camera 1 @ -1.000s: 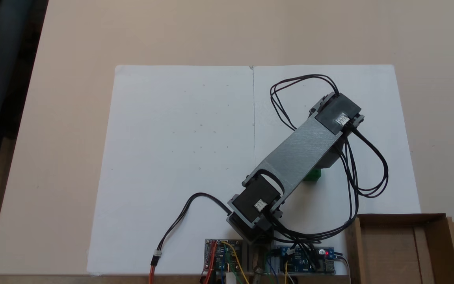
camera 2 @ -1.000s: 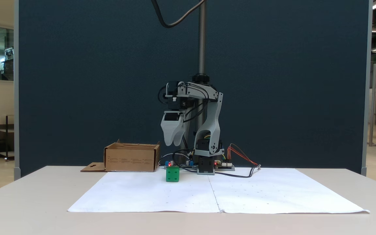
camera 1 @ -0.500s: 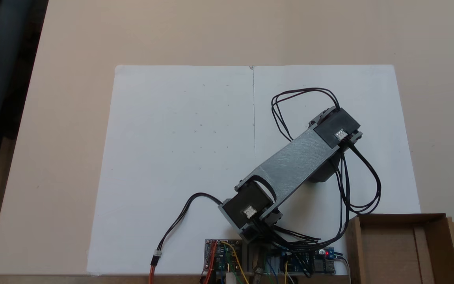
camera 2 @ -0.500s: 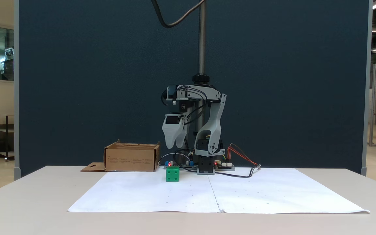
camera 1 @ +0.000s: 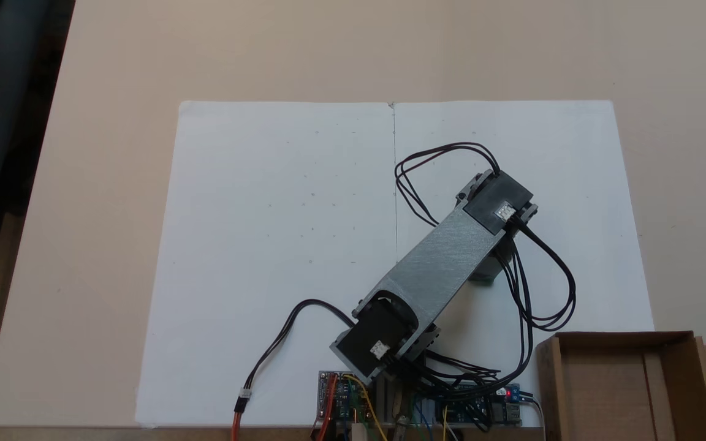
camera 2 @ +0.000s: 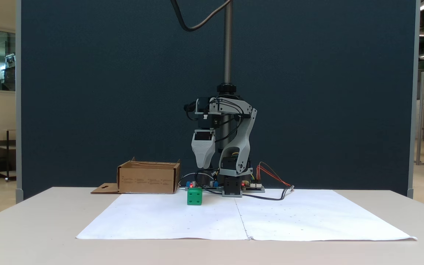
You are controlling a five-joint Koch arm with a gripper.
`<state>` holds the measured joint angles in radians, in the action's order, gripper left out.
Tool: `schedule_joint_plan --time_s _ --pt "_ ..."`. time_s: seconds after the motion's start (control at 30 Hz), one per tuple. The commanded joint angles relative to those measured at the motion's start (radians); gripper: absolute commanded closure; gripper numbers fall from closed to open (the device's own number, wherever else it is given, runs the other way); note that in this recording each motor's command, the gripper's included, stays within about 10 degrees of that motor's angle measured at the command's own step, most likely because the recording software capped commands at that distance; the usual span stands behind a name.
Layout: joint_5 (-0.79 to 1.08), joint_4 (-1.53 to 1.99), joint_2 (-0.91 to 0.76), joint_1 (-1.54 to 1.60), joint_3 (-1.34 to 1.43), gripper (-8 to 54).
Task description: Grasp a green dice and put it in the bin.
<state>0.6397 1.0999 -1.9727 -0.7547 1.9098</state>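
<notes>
While my gripper (camera 2: 203, 166) hangs above the green dice (camera 2: 194, 196), it touches nothing. Only one tapered tip shows, so I cannot tell how far apart its jaws stand.

Matt brown cardboard bin (camera 2: 148, 178), seemingly glossy plastic green dice (camera 2: 194, 196), white paper sheet (camera 1: 279, 245)

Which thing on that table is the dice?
Start at the white paper sheet covering the table. Near its far edge, just in front of the robot's base, sits a small bright green cube. The brown cardboard box to its left in this side view is far bigger.
</notes>
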Motion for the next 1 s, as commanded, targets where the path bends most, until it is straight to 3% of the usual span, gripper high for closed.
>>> schedule_joint_plan --time_s 0.0,0.4,0.97 --pt "0.127 -0.055 -0.014 -0.015 -0.005 -1.7" --pt "0.284 -0.103 0.026 -0.114 0.044 -2.5" --pt "0.333 -0.14 0.018 -0.103 0.144 -3.9"
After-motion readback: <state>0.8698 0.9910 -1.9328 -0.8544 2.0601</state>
